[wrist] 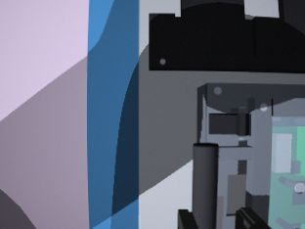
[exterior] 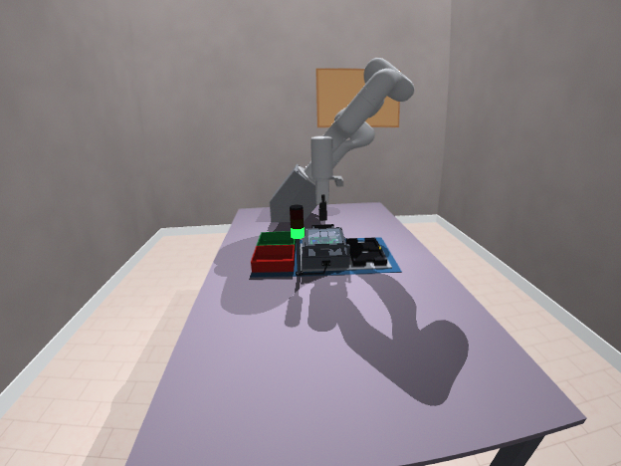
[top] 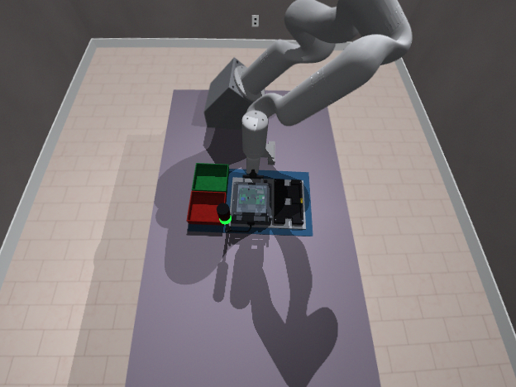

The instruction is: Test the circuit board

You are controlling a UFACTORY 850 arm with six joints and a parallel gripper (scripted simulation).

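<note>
I see grey walls [exterior: 150, 100] around a floor [top: 417, 250] of pale pink tiles edged by a light grey skirting [top: 37, 166]. A lilac table top [exterior: 325, 375] fills the middle of the frame. An orange panel [exterior: 330, 95] hangs upper centre, and a white wall socket [top: 255, 19] sits at top.

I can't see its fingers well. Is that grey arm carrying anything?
No. The black gripper hangs bare above the tester's clear lid; the green circuit board lies underneath it.

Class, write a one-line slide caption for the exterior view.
Signal light glows green as the gripper hangs behind the closed tester, beside two bins.
</note>
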